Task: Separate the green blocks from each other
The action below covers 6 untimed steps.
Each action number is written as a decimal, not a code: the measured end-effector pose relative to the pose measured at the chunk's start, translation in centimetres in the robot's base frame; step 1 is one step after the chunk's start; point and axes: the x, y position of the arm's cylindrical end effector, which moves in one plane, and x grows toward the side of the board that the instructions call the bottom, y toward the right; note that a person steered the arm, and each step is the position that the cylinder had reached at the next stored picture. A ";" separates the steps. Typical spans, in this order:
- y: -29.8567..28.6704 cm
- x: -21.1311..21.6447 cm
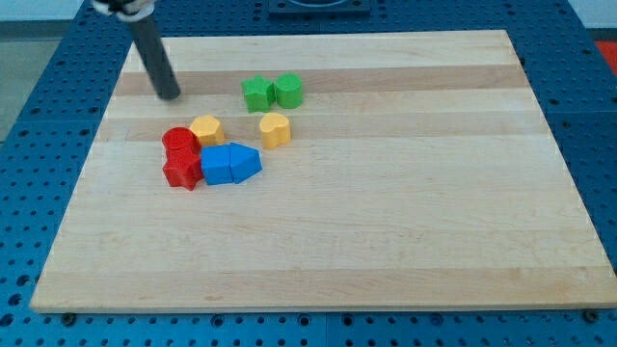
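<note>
On the pale wooden bench point(386, 241), two green blocks touch side by side near the view's top: a green star-like block point(256, 93), perhaps, and a rounder green block point(288, 90). Their pair runs left-right. My tip point(170, 95) stands well to their left; I have no fingers.

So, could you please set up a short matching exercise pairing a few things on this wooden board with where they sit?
Things:
1. my tip
2. green star-shaped block
3. red star-shaped block
4. yellow heart-shaped block

Places:
A. below the green pair
B. touching the green rounded block's left side
C. apart, to the view's left of the greens
D. left of the blue blocks

Pairs: 1-C, 2-B, 3-D, 4-A
</note>
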 end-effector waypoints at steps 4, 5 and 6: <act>20.4 8.9; 19.5 7.8; 22.2 3.2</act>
